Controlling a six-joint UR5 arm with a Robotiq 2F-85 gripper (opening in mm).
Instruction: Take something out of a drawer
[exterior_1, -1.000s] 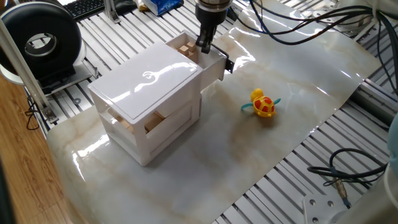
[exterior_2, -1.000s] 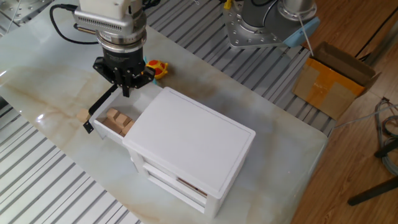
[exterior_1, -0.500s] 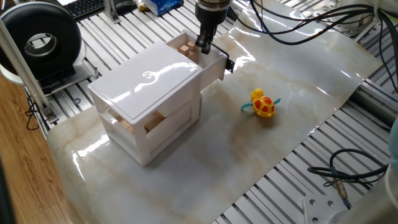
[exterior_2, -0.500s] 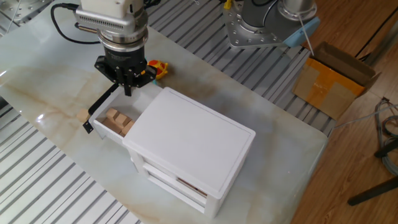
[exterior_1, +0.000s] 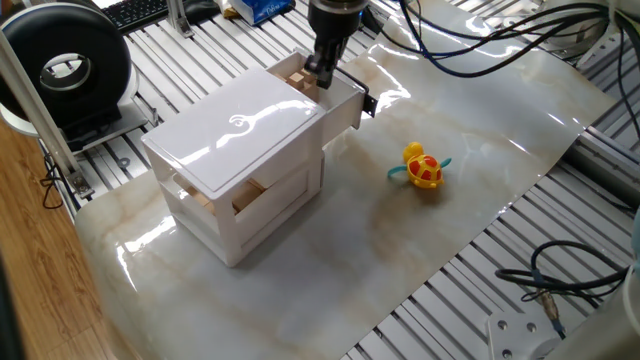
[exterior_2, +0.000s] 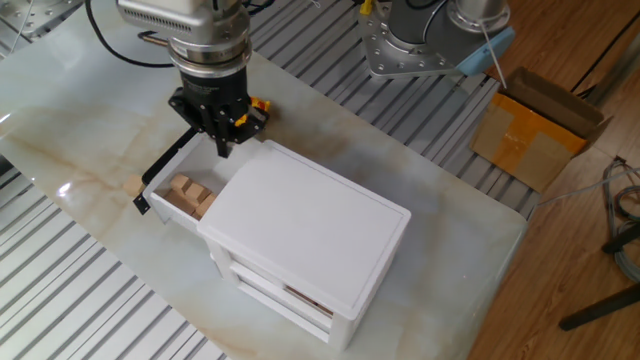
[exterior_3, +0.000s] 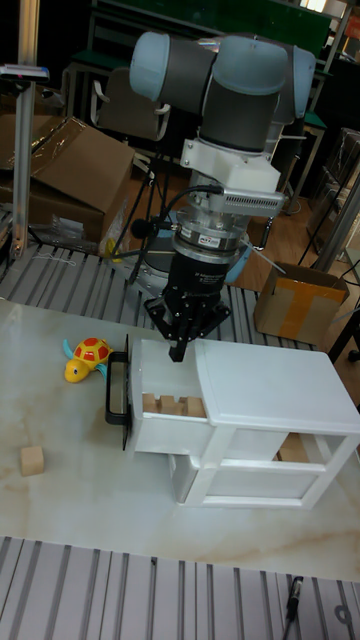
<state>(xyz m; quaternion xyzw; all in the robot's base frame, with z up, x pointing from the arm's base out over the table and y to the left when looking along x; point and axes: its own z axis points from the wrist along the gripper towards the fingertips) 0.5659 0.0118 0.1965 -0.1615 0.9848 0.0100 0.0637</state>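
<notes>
Gripper (exterior_3: 179, 352): hangs over the back of the open drawer (exterior_3: 160, 428), tips near the cabinet (exterior_2: 305, 225) front edge; jaws look drawn together to a point, nothing seen between them, though the tips are small in every view
Cubes in drawer (exterior_2: 188, 194): light-wood, sitting in the tray toward the far side from the gripper as the other fixed view shows it; gripper is beside them, not above
Step in hand (judged): positioning for a pick
How to do it well: part the jaws first, shift along the tray until one cube is centred between the fingers, come straight down clear of the tray wall and cabinet lid, close on flat faces, lift vertically
Counts: cabinet 1; drawers 2, upper open; cubes in upper drawer at least 2, exact number unclear; loose cube (exterior_3: 32, 460) on the bench 1; turtle toy (exterior_1: 422, 167) 1; black bar handle (exterior_3: 116, 389) 1
</notes>
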